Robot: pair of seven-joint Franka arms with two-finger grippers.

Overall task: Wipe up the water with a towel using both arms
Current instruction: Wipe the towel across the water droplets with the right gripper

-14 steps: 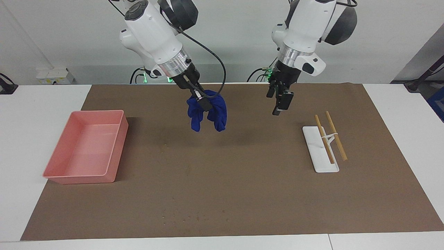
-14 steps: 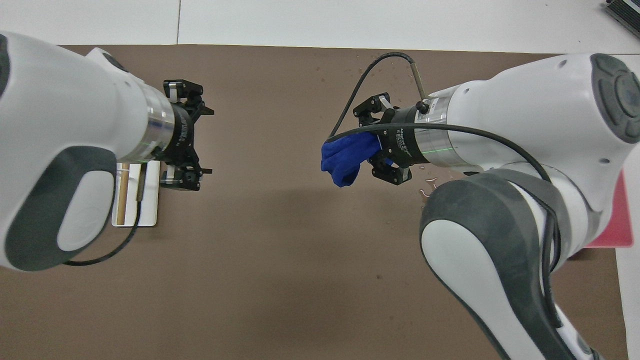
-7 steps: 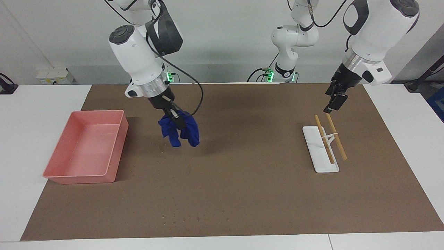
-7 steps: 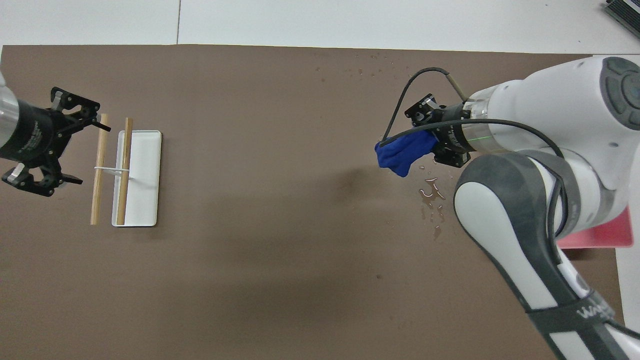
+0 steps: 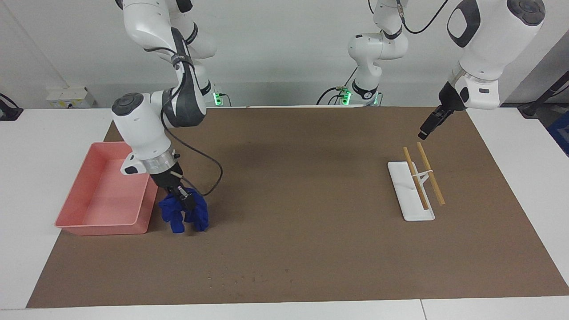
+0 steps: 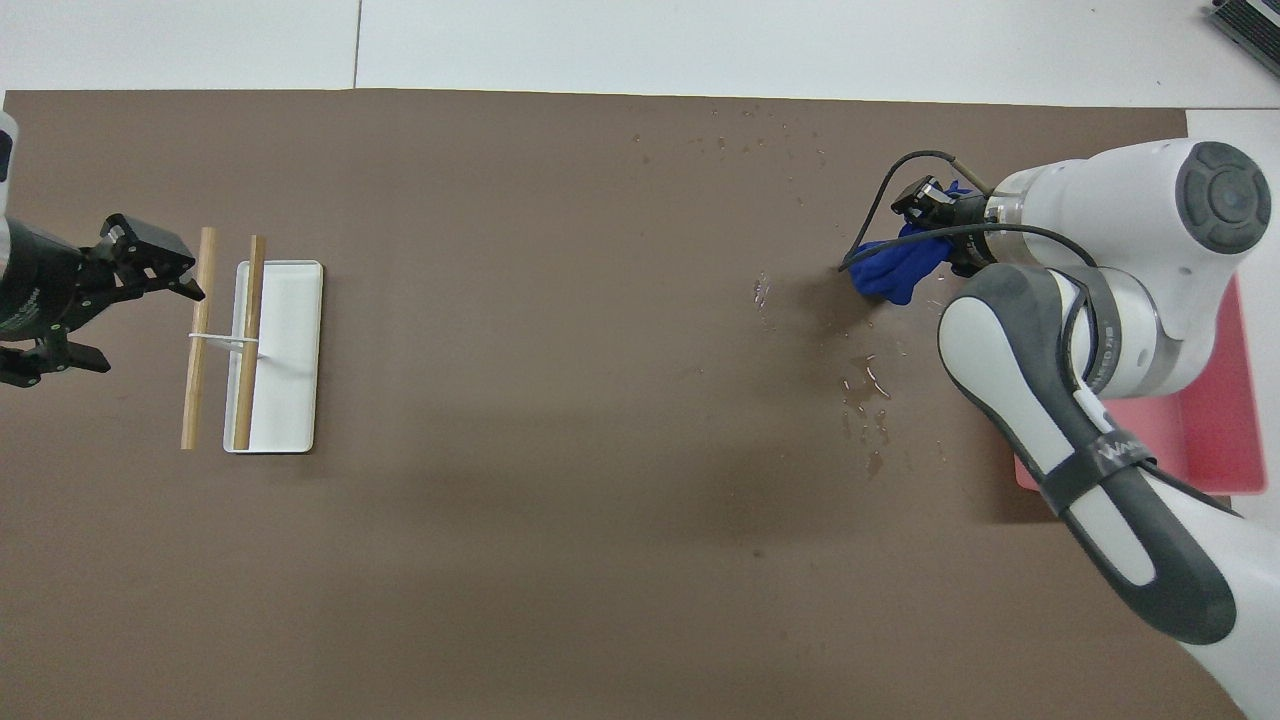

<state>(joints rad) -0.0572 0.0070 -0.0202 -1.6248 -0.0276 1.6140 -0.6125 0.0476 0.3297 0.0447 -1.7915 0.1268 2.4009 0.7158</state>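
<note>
The blue towel (image 5: 184, 215) hangs bunched from my right gripper (image 5: 186, 203), which is shut on it. The towel's lower folds reach down to the brown mat (image 5: 311, 231), right beside the pink tray (image 5: 89, 224). In the overhead view the towel (image 6: 893, 272) shows under the right gripper (image 6: 930, 205). Water (image 6: 865, 385) lies in small puddles and drops on the mat, close by the towel and nearer to the robots. More drops (image 6: 760, 140) lie near the mat's edge farthest from the robots. My left gripper (image 5: 427, 129) is open and empty, raised by the wooden sticks (image 5: 430, 173). It also shows in the overhead view (image 6: 150, 328).
A white oblong dish (image 5: 411, 195) with two wooden sticks across it lies toward the left arm's end, also in the overhead view (image 6: 290, 370). The pink tray (image 6: 1245, 400) is empty and sits at the right arm's end. White table (image 5: 44, 133) surrounds the mat.
My right arm has swung the towel from over the mat's middle out toward the pink tray and lowered it. My left gripper has moved out to the sticks and stays raised.
</note>
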